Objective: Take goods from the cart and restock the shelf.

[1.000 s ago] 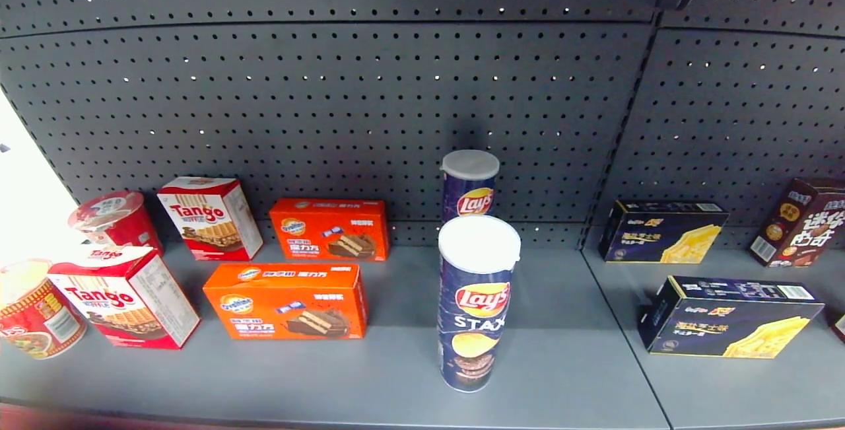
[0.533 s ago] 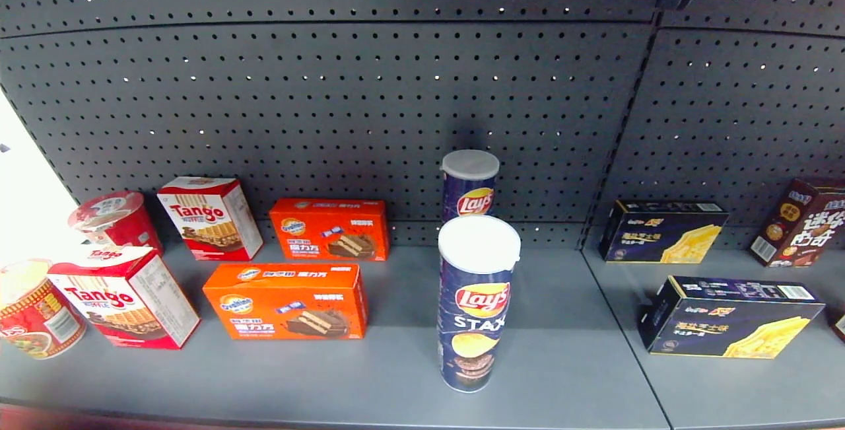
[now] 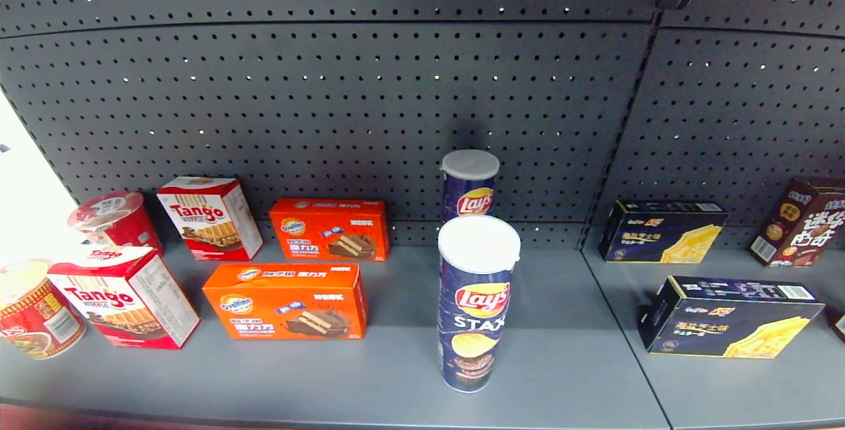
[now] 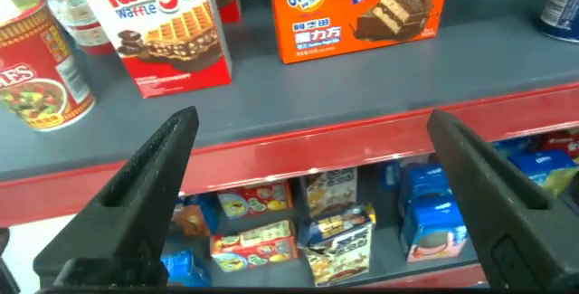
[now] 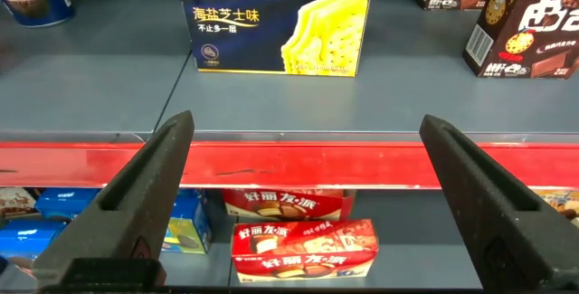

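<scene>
Goods stand in paired rows on the grey shelf [image 3: 396,364]: two noodle cups [image 3: 33,311] at the far left, then two red-and-white wafer boxes [image 3: 125,304], two orange cake boxes [image 3: 287,301], two upright chip cans [image 3: 476,298] one behind the other, and two dark cracker boxes [image 3: 726,318] on the right, with a brown biscuit box [image 3: 802,222] near the edge. The left gripper [image 4: 310,120] hangs before the shelf's red front lip [image 4: 298,154], spread wide and empty, facing the front wafer and cake boxes. The right gripper [image 5: 305,120] is likewise wide and empty, facing a cracker box.
</scene>
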### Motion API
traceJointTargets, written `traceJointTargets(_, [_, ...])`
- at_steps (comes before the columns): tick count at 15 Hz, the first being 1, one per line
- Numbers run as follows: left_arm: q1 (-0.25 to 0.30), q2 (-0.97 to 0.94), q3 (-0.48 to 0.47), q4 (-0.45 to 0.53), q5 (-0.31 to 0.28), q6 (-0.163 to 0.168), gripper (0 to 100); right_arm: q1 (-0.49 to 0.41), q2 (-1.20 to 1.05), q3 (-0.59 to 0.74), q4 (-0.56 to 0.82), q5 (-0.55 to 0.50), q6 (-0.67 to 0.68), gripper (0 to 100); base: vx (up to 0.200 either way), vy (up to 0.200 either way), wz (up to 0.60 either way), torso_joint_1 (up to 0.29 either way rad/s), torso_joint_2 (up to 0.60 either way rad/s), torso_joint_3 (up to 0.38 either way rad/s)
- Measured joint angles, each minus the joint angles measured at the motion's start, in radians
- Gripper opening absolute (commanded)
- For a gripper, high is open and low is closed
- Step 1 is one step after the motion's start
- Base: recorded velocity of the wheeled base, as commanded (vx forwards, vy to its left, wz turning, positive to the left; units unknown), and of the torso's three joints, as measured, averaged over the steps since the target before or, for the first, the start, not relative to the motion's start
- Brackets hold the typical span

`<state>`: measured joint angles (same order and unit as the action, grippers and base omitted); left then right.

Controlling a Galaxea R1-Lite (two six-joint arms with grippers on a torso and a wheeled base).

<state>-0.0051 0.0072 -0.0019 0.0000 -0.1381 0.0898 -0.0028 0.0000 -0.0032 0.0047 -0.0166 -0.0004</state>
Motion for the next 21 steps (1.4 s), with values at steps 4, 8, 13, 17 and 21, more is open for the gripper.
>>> traceJointTargets(4, [0.002, 0.0, 0.0, 0.0, 0.16, -0.067, 100, 0.0, 0.0, 0.0, -0.002, 0.0, 0.0, 100, 0.0, 0.0, 0.0, 0.0, 0.0, 0.0])
traceJointTargets(8, [0.002, 0.0, 0.001, -0.002, 0.163, -0.096, 100, -0.001, 0.0, 0.0, -0.002, 0.0, 0.0, 100, 0.0, 0.0, 0.0, 0.0, 0.0, 0.0])
traceJointTargets(13, [0.004, -0.001, 0.001, -0.001, 0.163, -0.096, 100, 0.0, 0.0, 0.0, -0.001, 0.0, 0.0, 100, 0.0, 0.0, 0.0, 0.0, 0.0, 0.0])
traceJointTargets(17, [0.005, -0.001, 0.0, -0.001, 0.163, -0.096, 100, -0.001, 0.0, 0.001, -0.001, 0.0, 0.0, 100, 0.0, 0.0, 0.0, 0.0, 0.0, 0.0])
traceJointTargets(21, [0.005, -0.001, 0.0, -0.001, 0.163, -0.096, 100, 0.0, 0.0, 0.0, -0.001, 0.0, 0.0, 100, 0.0, 0.0, 0.0, 0.0, 0.0, 0.0])
